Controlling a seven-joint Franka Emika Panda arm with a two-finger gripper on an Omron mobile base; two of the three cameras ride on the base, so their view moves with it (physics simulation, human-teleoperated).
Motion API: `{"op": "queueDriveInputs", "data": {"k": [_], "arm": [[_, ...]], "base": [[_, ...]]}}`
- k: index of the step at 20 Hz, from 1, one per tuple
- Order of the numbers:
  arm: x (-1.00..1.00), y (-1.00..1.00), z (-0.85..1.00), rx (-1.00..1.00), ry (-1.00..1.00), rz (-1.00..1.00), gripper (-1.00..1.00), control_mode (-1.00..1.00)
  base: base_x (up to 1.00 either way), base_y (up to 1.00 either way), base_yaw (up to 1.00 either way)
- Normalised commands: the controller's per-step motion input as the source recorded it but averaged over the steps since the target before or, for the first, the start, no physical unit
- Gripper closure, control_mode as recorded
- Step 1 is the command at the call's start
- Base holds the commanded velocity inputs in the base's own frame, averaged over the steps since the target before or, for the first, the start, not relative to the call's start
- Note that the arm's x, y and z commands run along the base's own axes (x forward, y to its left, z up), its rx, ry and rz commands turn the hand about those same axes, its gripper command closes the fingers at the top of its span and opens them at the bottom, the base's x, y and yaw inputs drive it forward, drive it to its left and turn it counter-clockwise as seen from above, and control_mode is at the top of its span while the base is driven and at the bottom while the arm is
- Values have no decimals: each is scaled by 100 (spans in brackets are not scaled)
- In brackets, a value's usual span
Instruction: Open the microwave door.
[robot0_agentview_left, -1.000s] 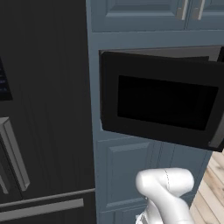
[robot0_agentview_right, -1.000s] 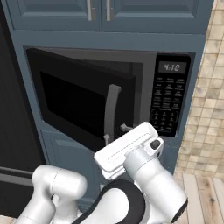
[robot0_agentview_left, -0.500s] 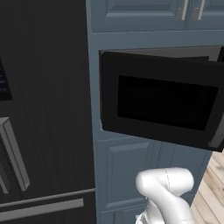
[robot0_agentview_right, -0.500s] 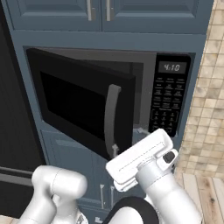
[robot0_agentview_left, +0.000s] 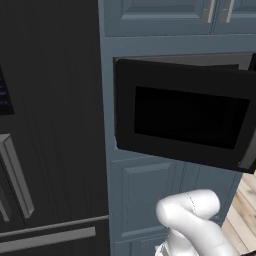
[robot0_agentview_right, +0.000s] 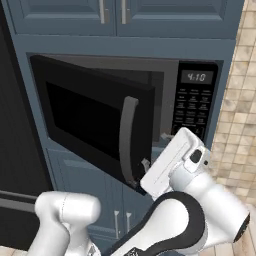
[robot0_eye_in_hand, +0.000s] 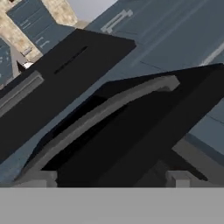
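Microwave door (robot0_agentview_right: 92, 120) stood ajar, swung out from hinge side at left, blocking straight approach to cavity. Open gap lay between door's handle edge and control panel (robot0_agentview_right: 195, 102). Curved grey handle (robot0_agentview_right: 127, 140) stood off door face, slot behind it. Hand (robot0_agentview_right: 145, 165) sat just beside handle's lower end. Fridge (robot0_agentview_left: 47, 130) walled left side; cabinet doors (robot0_agentview_left: 150, 200) below, more above.

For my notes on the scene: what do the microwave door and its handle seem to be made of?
The microwave door looks like glossy black plastic or glass: smooth, with a darker window and faint sheen. Its handle looks like matte grey metal or plastic, evenly shaded with no clear reflection. As a rendering, it leaves both open.
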Motion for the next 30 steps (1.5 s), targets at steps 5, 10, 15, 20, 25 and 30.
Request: {"op": "queueDriveInputs", "data": {"k": [5, 10, 15, 20, 25, 30], "arm": [[88, -5, -14, -34, -7, -1, -100, -100], [80, -17, -8, -23, -3, 0, -100, -100], [21, -1, -7, -16, -4, 3, -100, -100], [-75, 41, -23, -25, -12, 25, -100, -100], [-96, 90, -27, -30, -14, 35, -100, -100], [-77, 100, -27, -32, -15, 37, -100, -100]], "base": [[0, 0, 0], [0, 0, 0], [0, 0, 0], [0, 0, 0], [0, 0, 0], [0, 0, 0]]}}
